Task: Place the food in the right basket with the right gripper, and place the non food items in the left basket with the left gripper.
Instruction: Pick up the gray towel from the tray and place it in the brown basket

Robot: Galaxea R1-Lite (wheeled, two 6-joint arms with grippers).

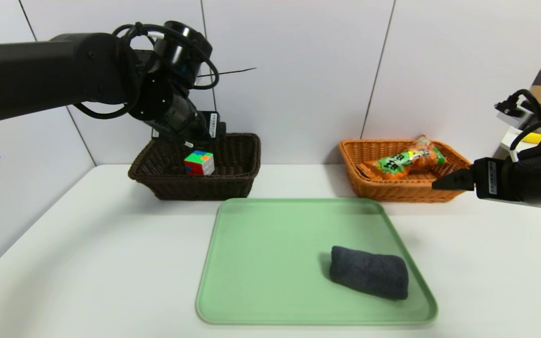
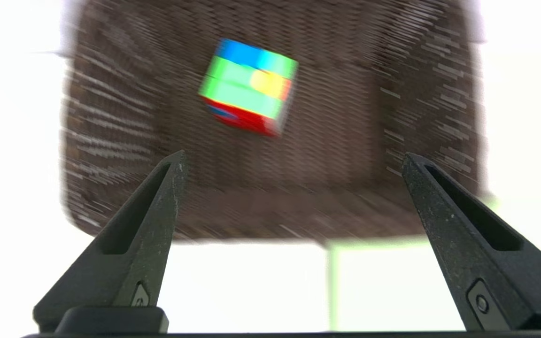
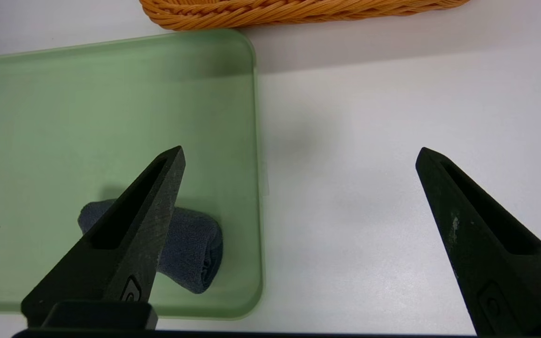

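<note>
Head view: towel [image 1: 369, 272] lies near right on tray [image 1: 270, 263], long axis left-right; left gripper [image 2: 294, 159], spread empty over far-left basket [image 1: 233, 183], must cross; right gripper [image 3: 298, 155] gapes nearer.

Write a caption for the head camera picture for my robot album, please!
Colourful puzzle cube sits in dark brown wicker basket under open left gripper; rolled dark grey towel waits on green tray.

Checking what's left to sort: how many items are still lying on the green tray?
1: a rolled dark cloth near the right front corner of the tray. Nothing else shows on it.
</note>
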